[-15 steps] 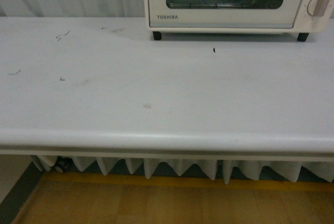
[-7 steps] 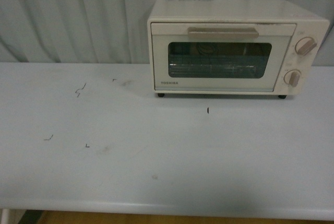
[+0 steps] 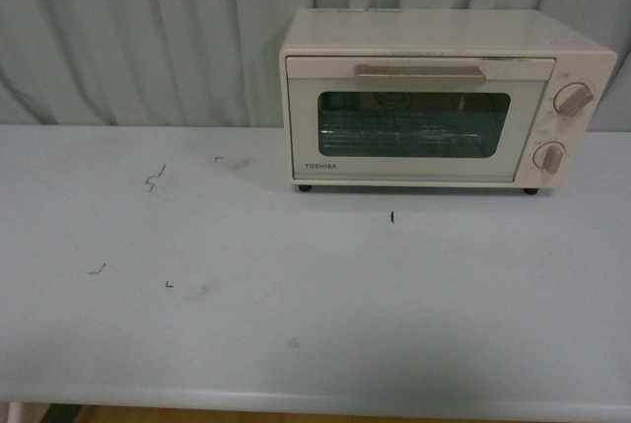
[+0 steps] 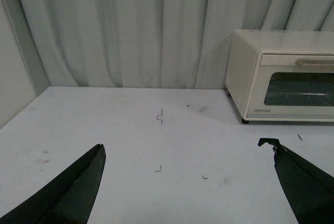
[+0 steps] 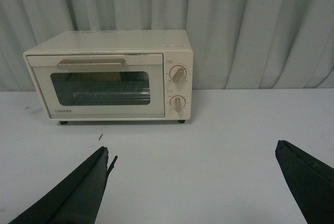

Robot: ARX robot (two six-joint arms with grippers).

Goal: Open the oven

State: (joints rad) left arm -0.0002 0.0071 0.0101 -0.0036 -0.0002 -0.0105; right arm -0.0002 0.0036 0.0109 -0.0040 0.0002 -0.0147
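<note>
The oven (image 3: 444, 98) is a cream-white Toshiba box standing at the back right of the white table (image 3: 296, 295), against the curtain. Its door is shut, with a beige bar handle (image 3: 420, 72) across the top of the glass window and two round knobs (image 3: 572, 100) on the right. The left wrist view shows the oven (image 4: 282, 75) far off, with my left gripper (image 4: 188, 148) open over bare table. In the right wrist view the oven (image 5: 109, 75) faces me, and my right gripper (image 5: 192, 153) is open, well short of it. Neither arm shows in the front view.
A pleated grey curtain (image 3: 148, 29) hangs right behind the table. Small dark marks (image 3: 155, 179) dot the tabletop on the left, and one short mark (image 3: 392, 216) lies in front of the oven. A wall (image 4: 13, 78) borders the table's left end.
The front view has tilted upward, from the table's front edge and floor to the whole oven and curtain. The oven itself has not moved and its door stays shut.
</note>
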